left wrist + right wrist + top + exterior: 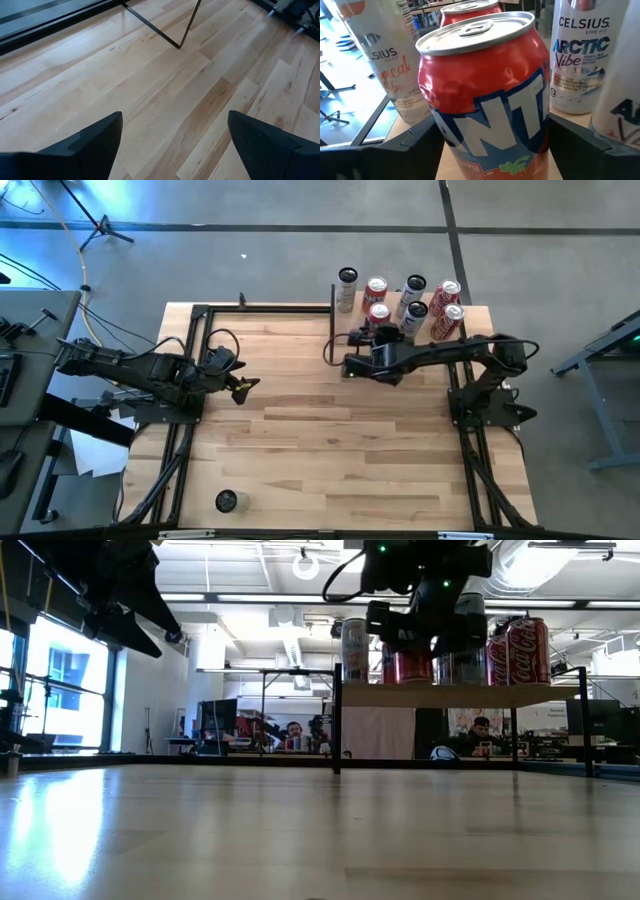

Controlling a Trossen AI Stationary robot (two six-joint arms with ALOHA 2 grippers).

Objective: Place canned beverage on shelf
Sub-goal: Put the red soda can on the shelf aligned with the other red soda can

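My right gripper (372, 338) is up at the shelf (450, 696), fingers either side of a red Fanta can (487, 85); the pads sit right at its sides, but I can't tell whether they're clamped or already let go. The can looks to be on the front edge of the shelf board, upright, with 6 other cans packed behind and beside it: a tall pale Celsius can (382, 60), a white Celsius Arctic Vibe can (580, 55), and 2 Coca-Cola cans (517, 650) toward the shelf's right end. Main risk as I judge it: spacing is tight, so opening wide or backing out crooked lets a finger clip a tall Celsius neighbour, and those slim cans would tip easily and domino the row. Second risk: if the can's base hangs partly over the front lip, releasing drops it onto the tabletop (330, 440). Third: if the pads drag on retreat, the can comes off with me. The left gripper (243, 386) waits over the table's left side, fingers spread, nothing between them. 1 more dark can (227, 500) stands alone near the front edge, well apart from everything.
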